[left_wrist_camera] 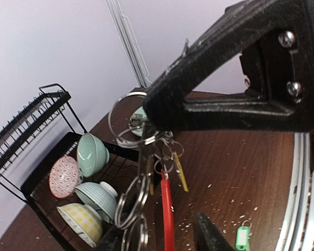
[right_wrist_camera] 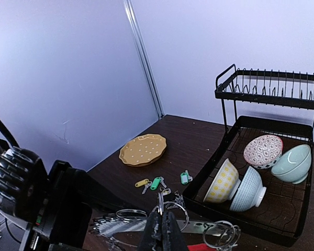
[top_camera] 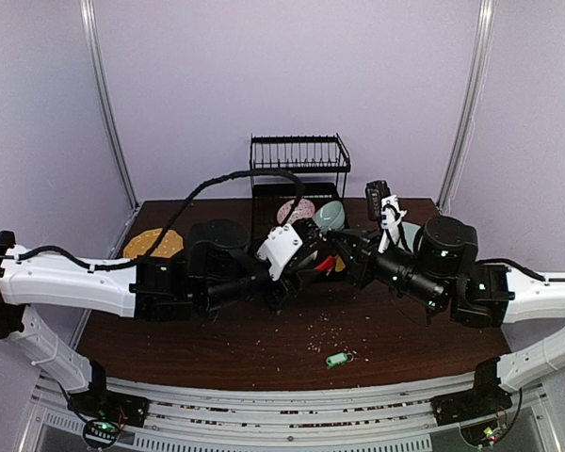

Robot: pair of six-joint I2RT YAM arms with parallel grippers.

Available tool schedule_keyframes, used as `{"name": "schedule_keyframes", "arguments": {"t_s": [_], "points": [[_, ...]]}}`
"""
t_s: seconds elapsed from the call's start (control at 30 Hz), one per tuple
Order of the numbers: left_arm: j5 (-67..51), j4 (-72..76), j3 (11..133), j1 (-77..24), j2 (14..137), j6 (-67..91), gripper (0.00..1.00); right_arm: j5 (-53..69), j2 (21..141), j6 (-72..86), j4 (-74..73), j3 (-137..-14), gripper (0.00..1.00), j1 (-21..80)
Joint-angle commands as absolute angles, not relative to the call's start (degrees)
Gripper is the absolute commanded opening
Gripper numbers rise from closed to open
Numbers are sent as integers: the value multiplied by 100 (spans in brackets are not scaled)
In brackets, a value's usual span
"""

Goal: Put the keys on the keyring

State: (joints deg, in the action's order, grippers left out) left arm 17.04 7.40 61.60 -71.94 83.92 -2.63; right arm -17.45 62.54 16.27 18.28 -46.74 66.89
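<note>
I have the right gripper point(right_wrist_camera: 159, 230) pinched together on the keyring point(left_wrist_camera: 166, 209), holding it up off the table point(top_camera: 217, 348) between the two arms. In the left wrist view the bunch hangs straight down out of that grip: split rings, a hanging yellow-tagged key point(left_wrist_camera: 180, 172), and the red sleeve point(top_camera: 326, 264) running lengthwise toward the left gripper point(left_wrist_camera: 162, 238). The left gripper's jaws stand apart, one finger on either side of the sleeve, and I can't see them bearing on anything.

As I judge it, the next move turns on the loose green-tagged key point(top_camera: 336, 359). It lies flat on the wood, toward the near edge from both grippers, below them and a little to the right arm's side. Its long axis runs roughly across the table. The right gripper is nearer but occupied, so the free left one would have to come down and toward the near edge for it. Three further keys point(right_wrist_camera: 156, 183) lie in a loose row on the far side, between the yellow plate point(right_wrist_camera: 143, 149) and the dish rack point(right_wrist_camera: 267, 94). They are near one another but apart, and the overhead view hides them behind the arms.

The tabletop is dark wood, scattered with pale crumbs point(top_camera: 320, 330) around the front key. The rack holds four bowls point(right_wrist_camera: 251, 188) at the back, and plain lilac walls close the table in
</note>
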Motion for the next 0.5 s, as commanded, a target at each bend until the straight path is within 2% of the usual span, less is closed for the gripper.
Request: {"name": "schedule_keyframes", "arguments": {"t_s": [0.0, 0.03, 0.13, 0.33, 0.47], "points": [[1729, 1018, 6278, -7111, 8358, -220, 34, -1493, 6012, 1389, 2147, -4565, 0, 6718], [1725, 1030, 6264, -7110, 8332, -212, 31, -1415, 5979, 1369, 2171, -4520, 0, 6721], [1467, 1106, 6197, -7110, 8223, -211, 31, -1010, 5846, 1166, 2300, -4377, 0, 6704], [-120, 1068, 6058, -7110, 7879, -448, 56, 460, 5332, 441, 2538, -3928, 0, 6437], [-1505, 970, 5870, -7121, 7549, -769, 61, 2155, 4758, 53, 2934, -3435, 0, 6118]]}}
